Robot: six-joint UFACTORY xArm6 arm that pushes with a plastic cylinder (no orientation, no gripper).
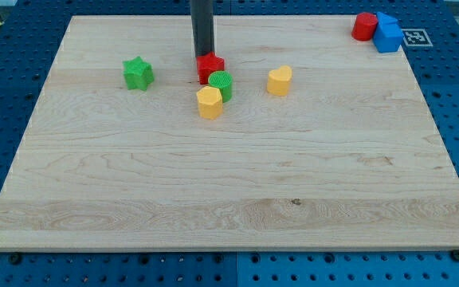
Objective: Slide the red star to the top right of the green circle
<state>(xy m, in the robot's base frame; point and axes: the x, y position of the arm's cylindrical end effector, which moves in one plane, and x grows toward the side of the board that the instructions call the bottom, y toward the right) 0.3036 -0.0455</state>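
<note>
Tip (203, 57) bare, nothing gripped, touching red star (210, 67) at its upper-left edge; star sits just up-left of green circle (221, 84), so push goes rightward.

Red star (210, 65), green circle (221, 84)

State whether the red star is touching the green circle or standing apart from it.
Touching, it seems: the red star sits against the green circle's upper-left edge, no board visible between them. My tip is at the star's top.

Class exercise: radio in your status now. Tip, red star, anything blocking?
My tip at red star's top-left edge. Star touching green circle, at its top left. Yellow block against circle's bottom left; top right open.
</note>
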